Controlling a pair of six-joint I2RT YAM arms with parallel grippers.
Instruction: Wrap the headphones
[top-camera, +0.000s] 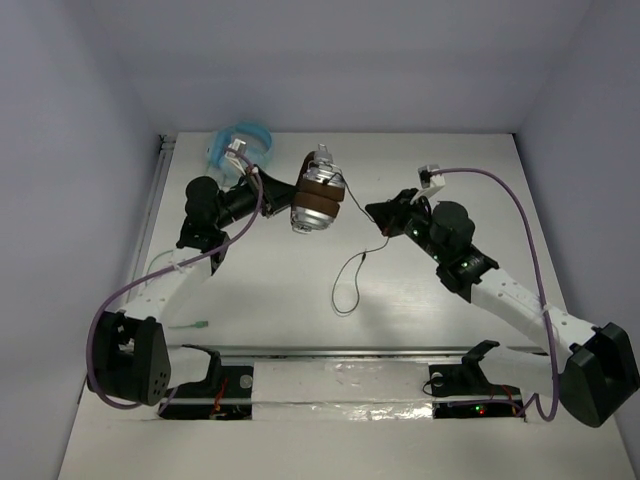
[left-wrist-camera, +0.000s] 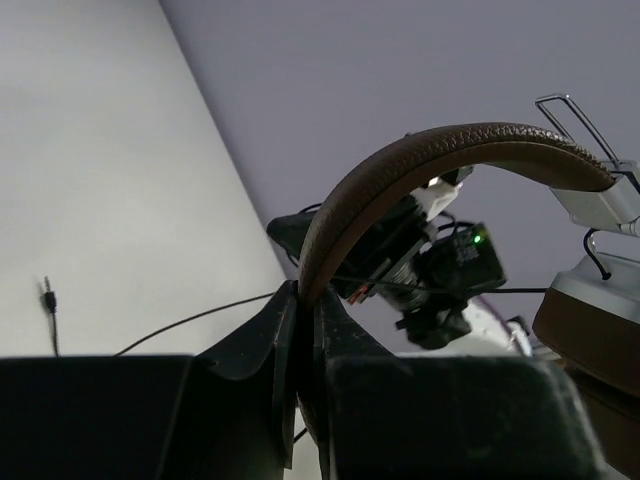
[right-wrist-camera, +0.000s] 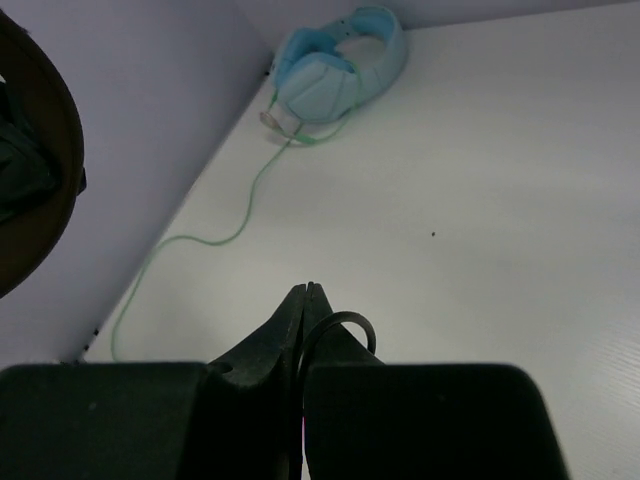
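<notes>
White table (top-camera: 300, 330), matte, bare over most of surface. Far left corner: light blue headphones (right-wrist-camera: 340, 65) lying flat. Their green cable (right-wrist-camera: 245, 200) trails along left edge toward near side. Middle of table: slack loop of thin black cable (top-camera: 345, 290), plug (left-wrist-camera: 48, 297) at free end.

The headphones (top-camera: 318, 192) are held above the worktop, between the left gripper (top-camera: 282, 188) and the right gripper (top-camera: 382, 214). A second pair of headphones (top-camera: 238, 143) lies in the rear left corner. The cable (top-camera: 350, 278) trails to the centre.
</notes>
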